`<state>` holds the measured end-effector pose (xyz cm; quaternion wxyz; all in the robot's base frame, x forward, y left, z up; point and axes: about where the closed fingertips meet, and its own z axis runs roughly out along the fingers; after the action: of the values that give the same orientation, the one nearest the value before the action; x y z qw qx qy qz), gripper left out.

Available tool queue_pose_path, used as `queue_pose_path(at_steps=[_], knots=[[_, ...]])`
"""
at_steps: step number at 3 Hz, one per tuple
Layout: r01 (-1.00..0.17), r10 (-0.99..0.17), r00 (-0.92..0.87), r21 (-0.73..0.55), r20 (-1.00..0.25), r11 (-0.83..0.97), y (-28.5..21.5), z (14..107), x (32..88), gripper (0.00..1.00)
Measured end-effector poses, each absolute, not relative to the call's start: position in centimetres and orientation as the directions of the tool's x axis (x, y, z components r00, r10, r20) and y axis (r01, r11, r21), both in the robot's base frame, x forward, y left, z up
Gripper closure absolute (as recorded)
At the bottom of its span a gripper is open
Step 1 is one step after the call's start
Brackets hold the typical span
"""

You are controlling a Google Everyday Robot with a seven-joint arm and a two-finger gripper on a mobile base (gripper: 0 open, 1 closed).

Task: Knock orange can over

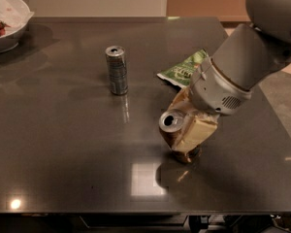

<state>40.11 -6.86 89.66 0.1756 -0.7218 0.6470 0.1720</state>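
Pincer (183, 130) clamped on orange can (172, 122) — can tilted left, base low at bench (63, 149), centre-right. Risk: if grip isn't released, can hangs tilted, never topples — or, once down, rolls off bench edge.

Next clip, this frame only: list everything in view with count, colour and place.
table: 1, dark grey and glossy, fills most of the view
bowl: 1, white, far left corner of the table, something red inside
silver can: 1, silver-grey, upright, left of centre toward the back
bag: 1, green, lying flat behind the gripper
orange can: 1, coppery orange with a silver top, tilted, right of centre toward the front
arm: 1, light grey, coming in from the upper right
gripper: 1, cream fingers, shut on the orange can, one finger on each side of it
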Motion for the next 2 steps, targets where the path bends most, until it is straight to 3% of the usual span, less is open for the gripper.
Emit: queue_pose_path(at_steps=[2], knots=[[-0.993,-0.96,0.119,-0.041,-0.253,-0.112,-7.72,88.44,41.14,1.0]])
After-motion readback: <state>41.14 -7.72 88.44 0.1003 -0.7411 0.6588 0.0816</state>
